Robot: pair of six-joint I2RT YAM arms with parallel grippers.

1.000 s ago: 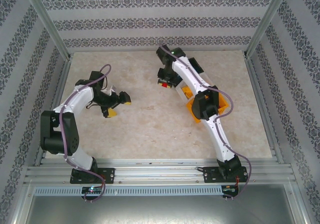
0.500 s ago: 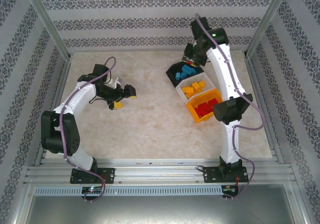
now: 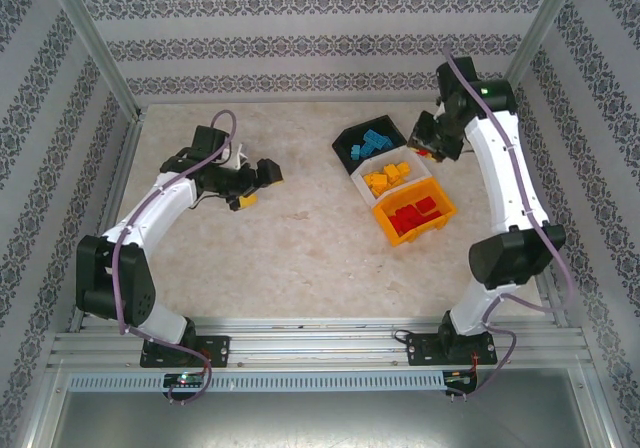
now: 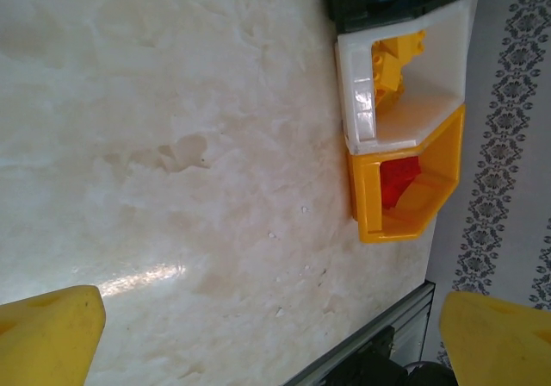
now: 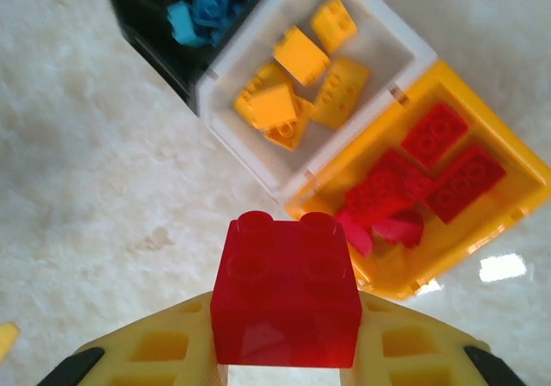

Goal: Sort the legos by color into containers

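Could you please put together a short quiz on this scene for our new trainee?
1. True or false: the right arm's fingers are closed on a red brick.
2. Which colour of brick lies in the white bin? A blue, B yellow, C red.
3. Fill in the blank: the left arm's fingers stand ___ with nothing between them.

Key: 1 true; 2 B; 3 open.
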